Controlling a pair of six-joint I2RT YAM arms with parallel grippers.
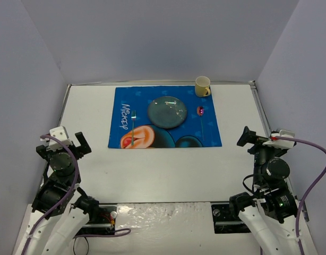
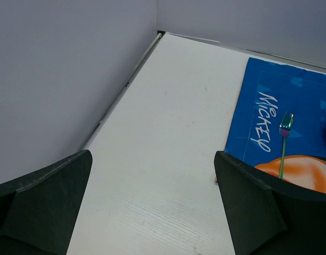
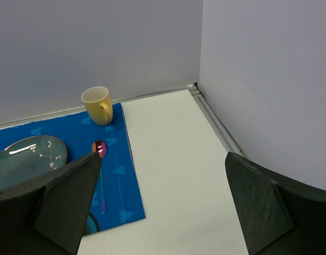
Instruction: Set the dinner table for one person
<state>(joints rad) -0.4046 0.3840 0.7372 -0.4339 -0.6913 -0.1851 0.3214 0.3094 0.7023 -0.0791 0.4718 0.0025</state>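
Observation:
The white dinner table [image 1: 168,170] carries a blue Mickey placemat [image 1: 209,133]. On the mat lie a grey-green plate [image 1: 167,112] in the middle, a fork [image 1: 133,127] to its left, a spoon [image 1: 201,118] to its right and a yellow mug [image 1: 202,86] at the mat's far right corner. My left gripper [image 1: 74,142] is open and empty over bare table left of the mat. My right gripper [image 1: 257,139] is open and empty right of the mat. The fork [image 2: 283,141] shows in the left wrist view. The mug [image 3: 98,105], spoon [image 3: 100,170] and plate [image 3: 25,159] show in the right wrist view.
Grey walls enclose the table on the left, back and right. Thin metal rails [image 1: 262,109] run along the table edges. Purple cables [image 1: 317,175] loop beside both arms.

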